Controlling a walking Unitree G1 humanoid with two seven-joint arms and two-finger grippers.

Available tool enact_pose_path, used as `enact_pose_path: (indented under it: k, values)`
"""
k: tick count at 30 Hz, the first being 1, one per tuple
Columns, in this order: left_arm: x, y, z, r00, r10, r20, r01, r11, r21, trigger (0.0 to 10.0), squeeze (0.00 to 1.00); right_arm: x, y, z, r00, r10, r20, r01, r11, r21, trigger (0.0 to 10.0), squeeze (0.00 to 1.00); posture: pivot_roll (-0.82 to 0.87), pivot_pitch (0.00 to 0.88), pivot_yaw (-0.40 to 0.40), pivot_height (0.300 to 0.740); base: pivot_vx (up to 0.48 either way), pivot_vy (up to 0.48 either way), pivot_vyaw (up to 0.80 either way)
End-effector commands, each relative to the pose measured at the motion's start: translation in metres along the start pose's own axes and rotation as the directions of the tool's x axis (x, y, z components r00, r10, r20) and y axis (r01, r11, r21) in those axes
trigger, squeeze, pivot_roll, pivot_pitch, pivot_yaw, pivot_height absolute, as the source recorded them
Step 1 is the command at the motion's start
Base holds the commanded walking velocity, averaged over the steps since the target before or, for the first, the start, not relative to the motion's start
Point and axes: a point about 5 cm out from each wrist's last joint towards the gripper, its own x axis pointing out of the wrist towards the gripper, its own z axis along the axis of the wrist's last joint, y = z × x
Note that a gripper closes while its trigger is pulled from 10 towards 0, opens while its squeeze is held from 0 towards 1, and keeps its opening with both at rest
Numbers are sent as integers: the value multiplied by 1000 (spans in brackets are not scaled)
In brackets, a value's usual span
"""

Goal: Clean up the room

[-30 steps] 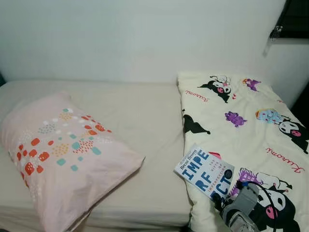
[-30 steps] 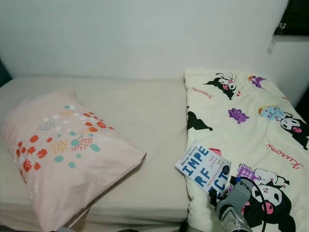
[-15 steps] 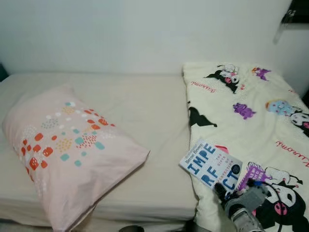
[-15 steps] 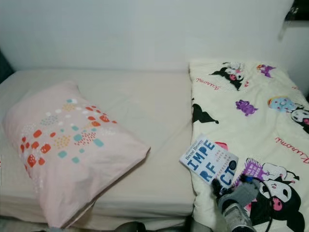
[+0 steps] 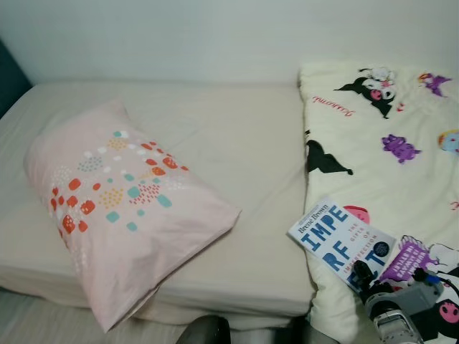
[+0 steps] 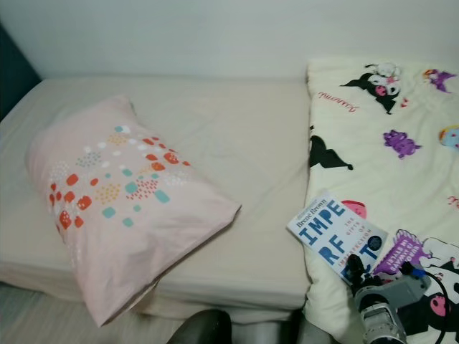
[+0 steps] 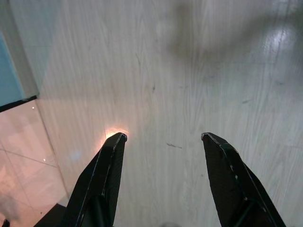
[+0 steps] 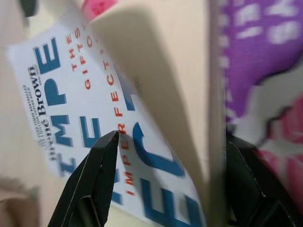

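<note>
A white book with big blue letters (image 5: 337, 240) lies on a cream cartoon-print blanket (image 5: 387, 115), at the blanket's left edge on the right side of the bed. My right gripper (image 5: 361, 276) is at the book's near corner, open. In the right wrist view its two fingers straddle the book's cover (image 8: 71, 94) and a purple print on the blanket. A pink pillow with coloured dots (image 5: 122, 208) lies slanted on the left half of the bed. My left gripper (image 7: 163, 137) hangs open above a pale wooden floor (image 7: 189, 71).
The beige mattress (image 5: 244, 136) stands against a white wall. A dark blue panel (image 5: 11, 75) is at the bed's left end. A strip of floor (image 5: 43, 322) shows before the bed, and a dark rounded shape (image 5: 204, 330) sits at the bottom edge.
The whole picture has slid right and up, so the camera has moved. My right gripper stays at the book's near corner, and the book lies as before.
</note>
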Motion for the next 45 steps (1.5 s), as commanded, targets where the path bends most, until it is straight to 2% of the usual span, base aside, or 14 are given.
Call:
enact_pose_path:
  k: [1, 13, 14, 16, 17, 24, 30, 32, 34, 37, 40, 41, 42, 45]
  values:
    - [-4, 6, -8, 1000, 0, -14, 1, 1000, 18, 10000, 0, -3, -2, -3, 999, 44, -7, -44, 998, 55, 10000, 0, 326, 277, 103, 619, 0, 0, 0]
    - [-15, 24, -18, 1000, 18, 6, -19, 999, 35, 10000, 0, 7, 19, 12, 977, 211, 25, -213, 970, 119, 10000, 0, 347, 322, 106, 619, 0, 0, 0]
    - [-15, 22, -18, 1000, 16, 8, -16, 999, 33, 10000, 0, 8, 19, 11, 982, 188, 14, -189, 977, 102, 8706, 0, 345, 323, 103, 619, 0, 0, 0]
    - [-14, 20, -18, 1000, 14, 11, -14, 999, 32, 10000, 0, 8, 18, 10, 985, 173, 7, -173, 981, 91, 8706, 0, 344, 323, 102, 619, 0, 0, 0]
    - [-14, 17, -18, 1000, 10, 13, -11, 1000, 29, 10000, 0, 8, 16, 11, 989, 147, 7, -147, 986, 80, 0, 0, 342, 322, 101, 619, 0, 0, 0]
    - [-10, 5, -11, 1000, -5, 28, 5, 1000, 7, 10000, 0, 7, 16, 16, 987, 160, 33, -162, 983, 86, 0, 0, 314, 292, 83, 619, 0, 0, 0]
    - [4, 13, 25, 991, 89, 102, -80, 993, -89, 10000, 0, 12, 27, 29, 970, 231, 75, -236, 969, 69, 0, 0, 277, 241, 48, 619, 0, 0, 0]
    - [9, 40, 58, 956, 255, 148, -231, 960, -161, 10000, 0, 19, 39, 37, 965, 254, 63, -253, 967, -12, 0, 0, 245, 197, 22, 619, 0, 0, 0]
    - [9, 48, 67, 940, 304, 155, -278, 946, -169, 10000, 0, 21, 43, 39, 965, 256, 59, -254, 967, -35, 0, 0, 245, 197, 22, 619, 0, 0, 0]
    - [4, 89, 98, 844, 520, 132, -471, 836, -282, 10000, 0, 29, 58, 43, 965, 255, 54, -248, 962, -115, 0, 0, 223, 150, -4, 619, 0, 0, 0]
    - [0, 105, 122, 804, 572, 162, -502, 799, -331, 9647, 0, 34, 67, 46, 965, 255, 63, -244, 958, -151, 0, 0, 206, 122, -20, 619, 0, 0, 0]
    - [-2, 111, 134, 776, 606, 177, -522, 774, -360, 4392, 0, 36, 72, 47, 965, 254, 61, -241, 955, -173, 0, 0, 193, 109, -25, 619, 0, 0, 0]
    - [-5, 114, 153, 748, 627, 218, -518, 756, -400, 10000, 0, 39, 79, 47, 963, 263, 57, -248, 950, -189, 0, 0, 184, 95, -32, 619, 0, 0, 0]
    - [-7, 116, 164, 729, 640, 243, -512, 746, -426, 10000, 0, 41, 83, 47, 961, 270, 53, -255, 947, -197, 0, 0, 184, 95, -32, 619, 0, 0, 0]
